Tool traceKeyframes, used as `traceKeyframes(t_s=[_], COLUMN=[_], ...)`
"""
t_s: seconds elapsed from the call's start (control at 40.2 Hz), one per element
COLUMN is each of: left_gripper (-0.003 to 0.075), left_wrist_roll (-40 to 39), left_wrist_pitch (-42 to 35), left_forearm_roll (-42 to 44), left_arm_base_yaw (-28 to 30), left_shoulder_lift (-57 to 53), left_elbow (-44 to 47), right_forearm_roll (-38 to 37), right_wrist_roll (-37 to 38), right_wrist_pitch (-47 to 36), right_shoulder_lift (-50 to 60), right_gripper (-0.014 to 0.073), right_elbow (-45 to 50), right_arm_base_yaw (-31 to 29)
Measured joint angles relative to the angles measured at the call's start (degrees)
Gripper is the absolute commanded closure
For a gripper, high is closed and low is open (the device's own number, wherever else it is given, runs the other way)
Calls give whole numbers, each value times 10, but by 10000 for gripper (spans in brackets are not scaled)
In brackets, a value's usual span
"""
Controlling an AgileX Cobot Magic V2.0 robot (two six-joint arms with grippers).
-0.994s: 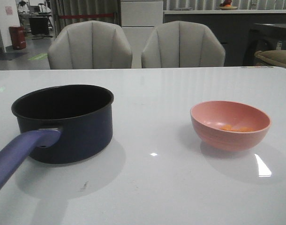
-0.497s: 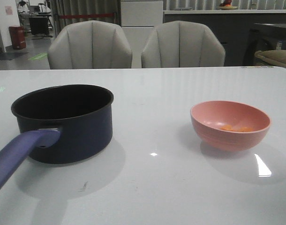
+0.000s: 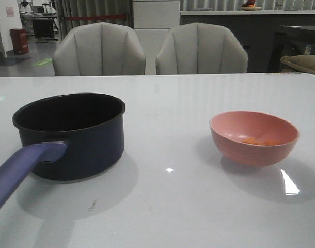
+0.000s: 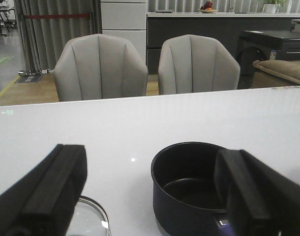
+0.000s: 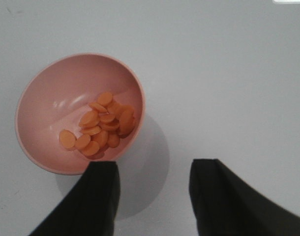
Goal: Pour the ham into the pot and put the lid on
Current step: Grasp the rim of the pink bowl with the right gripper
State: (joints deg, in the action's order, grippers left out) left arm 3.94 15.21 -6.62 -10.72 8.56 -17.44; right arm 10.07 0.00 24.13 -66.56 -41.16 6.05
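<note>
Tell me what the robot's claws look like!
Both are plain black. The left claw has two thick, blocky fingers with flat, squared faces. The right claw has two smooth, matte black fingers too. No cables, stickers or markings show, and the arms are out of sight.

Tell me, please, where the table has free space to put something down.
The widest bare patch lies between the pot and the bowl. The table is also bare behind both, toward the chairs. Beside the pot, the lid takes some room.
</note>
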Motion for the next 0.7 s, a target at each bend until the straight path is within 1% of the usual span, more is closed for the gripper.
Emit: traceKeyframes(t_s=[0.174,0.323,0.497,0.547,0.621,0.696], left_gripper=[150,150,150,150,150,150], left_wrist_roll=[0,0,0,0,0,0], left_wrist_pitch=[0,0,0,0,1,1], left_forearm_roll=[0,0,0,0,0,0], left_arm_base_yaw=[0,0,0,0,0,0], left_shoulder_lift=[0,0,0,0,0,0], left_elbow=[0,0,0,0,0,0], right_forearm_roll=[42,47,48,48,48,48], right_wrist_roll=[0,-3,-4,-4,-5,-5], right_wrist_pitch=[61,92,109,109,111,111], right_shoulder_lift=[-129,-220,-296,-314,-337,-357], right_gripper=[145,145,151,168,223,330], right_elbow=[-92,-158,-209,-220,-233,-243], right_arm_base_yaw=[0,0,0,0,0,0])
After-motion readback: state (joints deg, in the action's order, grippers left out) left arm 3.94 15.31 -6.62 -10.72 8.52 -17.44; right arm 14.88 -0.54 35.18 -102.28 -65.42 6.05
